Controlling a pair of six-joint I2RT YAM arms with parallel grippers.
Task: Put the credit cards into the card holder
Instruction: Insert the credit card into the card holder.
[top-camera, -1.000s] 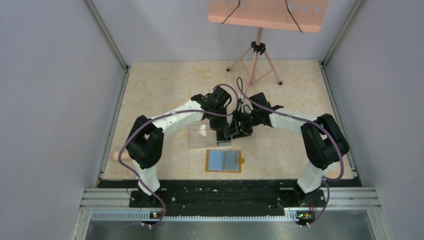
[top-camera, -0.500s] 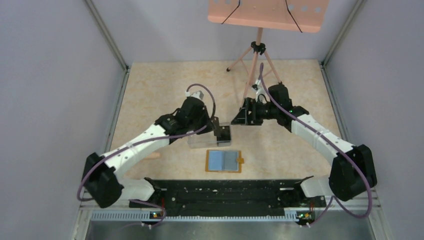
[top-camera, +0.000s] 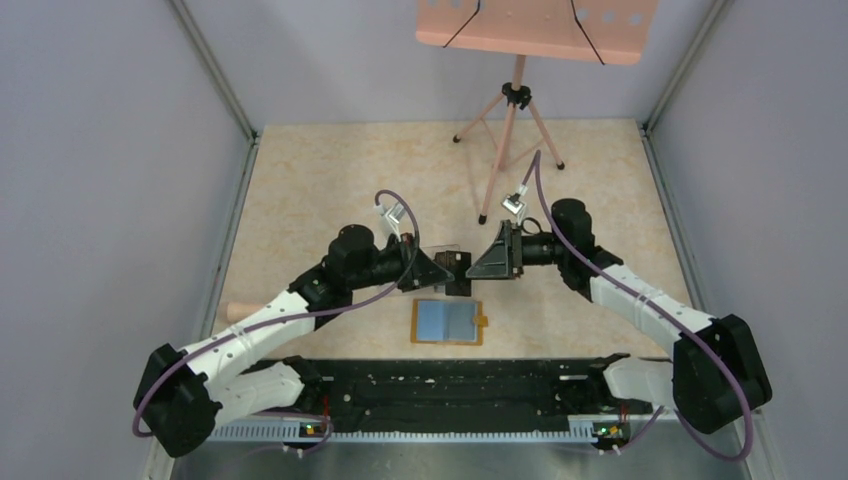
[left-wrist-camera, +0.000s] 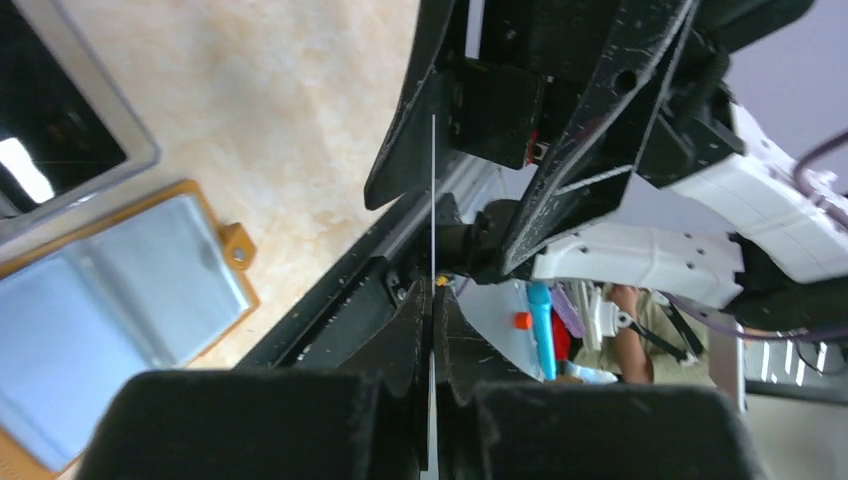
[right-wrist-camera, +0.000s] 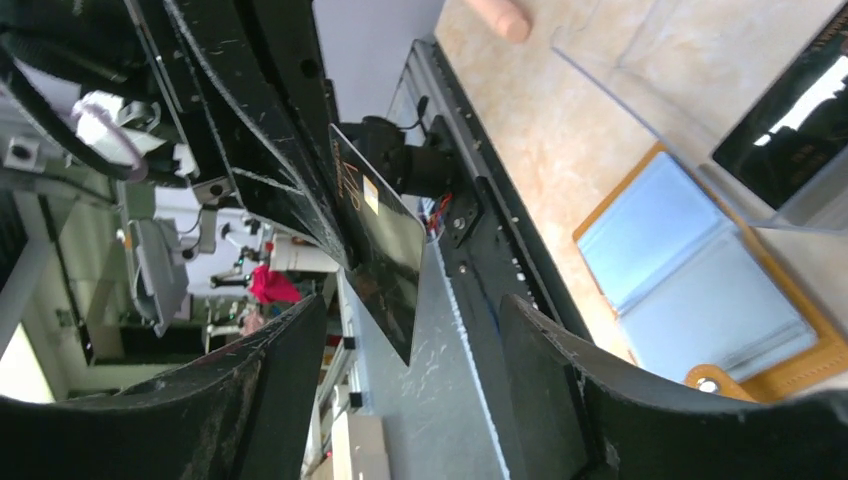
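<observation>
My left gripper (top-camera: 446, 267) (left-wrist-camera: 433, 300) is shut on one of the credit cards (top-camera: 461, 268), a thin dark card seen edge-on in the left wrist view (left-wrist-camera: 433, 200) and flat in the right wrist view (right-wrist-camera: 385, 250). My right gripper (top-camera: 480, 265) (right-wrist-camera: 412, 310) faces it, open, with its fingers (right-wrist-camera: 560, 380) on either side of the card's free end and not touching it. The card holder (top-camera: 447, 322) (left-wrist-camera: 120, 290) (right-wrist-camera: 700, 290) lies open on the table below them, orange with blue-grey pockets. Another dark card (right-wrist-camera: 800, 140) (left-wrist-camera: 50, 140) lies in the clear box.
The clear plastic box (top-camera: 428, 252) (right-wrist-camera: 640, 60) sits on the table under both grippers. A pink music stand on a tripod (top-camera: 515, 100) stands at the back. A pale wooden peg (top-camera: 232, 311) lies at the left. A black rail (top-camera: 440, 385) runs along the near edge.
The left gripper has swung the card up and turned to face right. The right gripper has come up and in from the back, and its open jaws now straddle the card's end.
</observation>
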